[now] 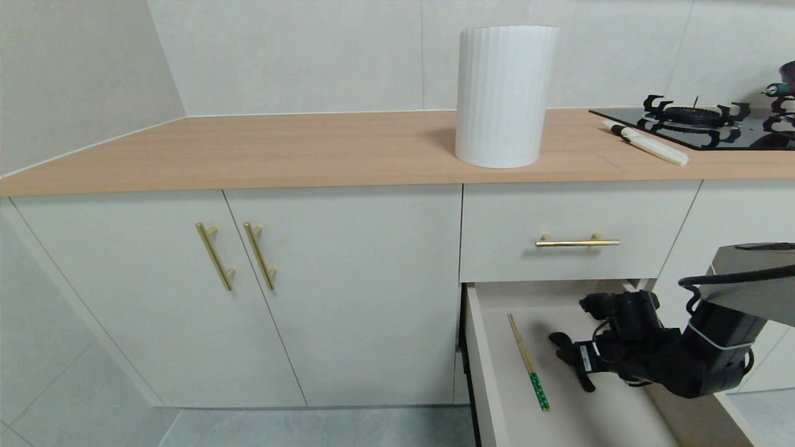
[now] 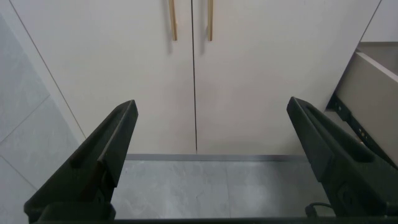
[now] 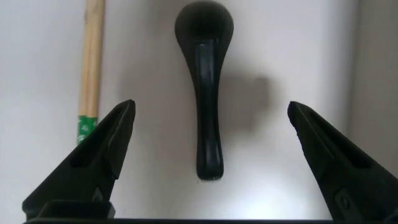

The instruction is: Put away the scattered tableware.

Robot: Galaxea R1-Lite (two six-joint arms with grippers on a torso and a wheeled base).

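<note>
The lower drawer [image 1: 479, 347] stands pulled out at the lower right. On its floor lies a pair of wooden chopsticks [image 1: 528, 362] with green ends. Beside them lies a black spoon [image 3: 206, 93]. My right gripper [image 1: 570, 359] hangs open inside the drawer, just above the spoon. In the right wrist view the spoon lies between the two spread fingers of the right gripper [image 3: 209, 111], untouched, with the chopsticks [image 3: 92, 68] off to one side. My left gripper [image 2: 208, 162] is open and holds nothing, low in front of the cabinet doors [image 2: 196, 81].
A tall white ribbed container [image 1: 502, 96] stands on the wooden counter [image 1: 279, 149]. A white utensil with a black end [image 1: 647, 144] lies beside the gas hob [image 1: 702, 121]. A shut drawer with a gold handle [image 1: 577, 243] sits above the pulled-out one. Grey floor lies below.
</note>
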